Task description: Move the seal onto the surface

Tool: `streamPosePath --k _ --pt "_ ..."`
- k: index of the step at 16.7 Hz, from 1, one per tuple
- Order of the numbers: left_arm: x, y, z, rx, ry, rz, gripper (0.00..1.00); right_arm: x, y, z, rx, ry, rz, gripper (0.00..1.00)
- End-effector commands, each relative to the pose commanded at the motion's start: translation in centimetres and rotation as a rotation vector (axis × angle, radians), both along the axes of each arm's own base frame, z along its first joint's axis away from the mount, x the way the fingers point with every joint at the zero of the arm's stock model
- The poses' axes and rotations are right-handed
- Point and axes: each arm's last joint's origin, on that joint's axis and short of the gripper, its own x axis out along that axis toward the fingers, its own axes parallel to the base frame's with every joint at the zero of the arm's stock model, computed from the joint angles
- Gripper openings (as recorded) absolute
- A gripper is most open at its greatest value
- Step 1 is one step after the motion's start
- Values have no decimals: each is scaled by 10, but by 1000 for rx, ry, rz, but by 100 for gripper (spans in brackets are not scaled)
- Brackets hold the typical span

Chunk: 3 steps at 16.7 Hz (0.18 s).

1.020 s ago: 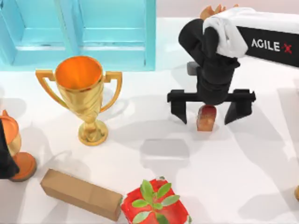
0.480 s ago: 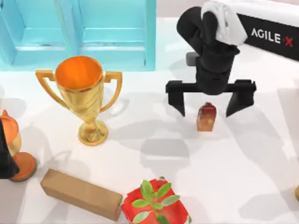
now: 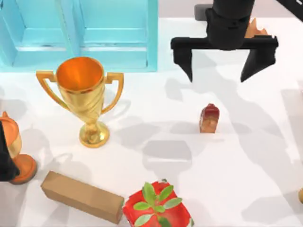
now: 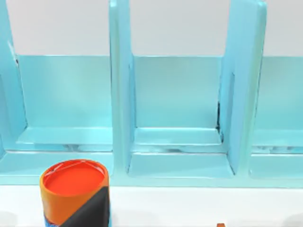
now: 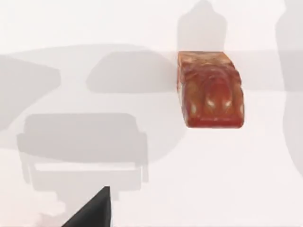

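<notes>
The seal (image 3: 209,118) stands upright and alone on the white surface (image 3: 246,179), right of centre, while the right gripper (image 3: 223,60), fingers spread wide and released, has risen clear toward the far edge since earlier.

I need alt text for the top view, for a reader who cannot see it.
A small red seal stands alone on the white surface, with the right hand open above and behind it. A gold trophy, cardboard block and red plant pot stand further left.
</notes>
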Motion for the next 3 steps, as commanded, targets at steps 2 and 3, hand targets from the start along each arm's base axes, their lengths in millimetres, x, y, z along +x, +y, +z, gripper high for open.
streamPosePath --k 2,3 --pt "0 0 0 0 0 0 100 -3 -2 11 2 -4 0 100" --pt "0 0 0 0 0 0 100 -3 -3 13 2 -4 0 100"
